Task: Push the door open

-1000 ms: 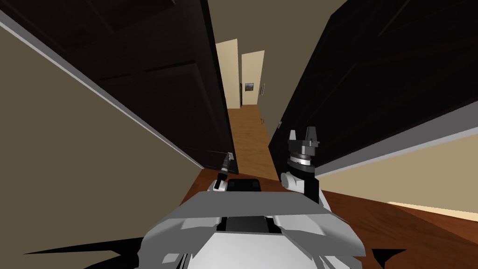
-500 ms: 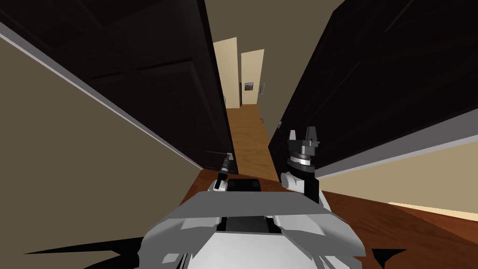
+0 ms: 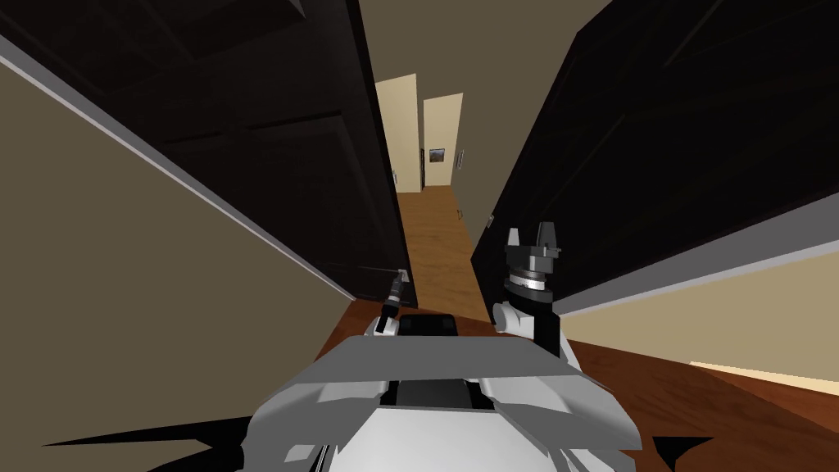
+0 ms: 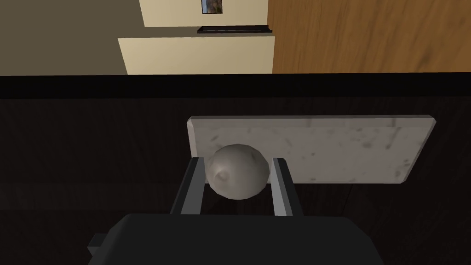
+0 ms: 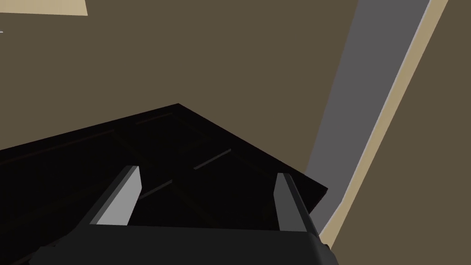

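The door (image 3: 278, 164) is very dark, almost black, with flat panels cut into it, and it is standing on my left side. Near its edge it is wearing a light grey speckled plate (image 4: 340, 147) with a round grey knob (image 4: 238, 177) on it. The left gripper (image 4: 238, 160) is squeezing the knob, one finger pressing each side. The right gripper (image 5: 207, 171) is pointing up by another dark door (image 3: 655, 139) on the right, its fingers spread wide, holding nothing. Between the two doors a brown wooden floor (image 3: 434, 238) is showing, running down a hallway.
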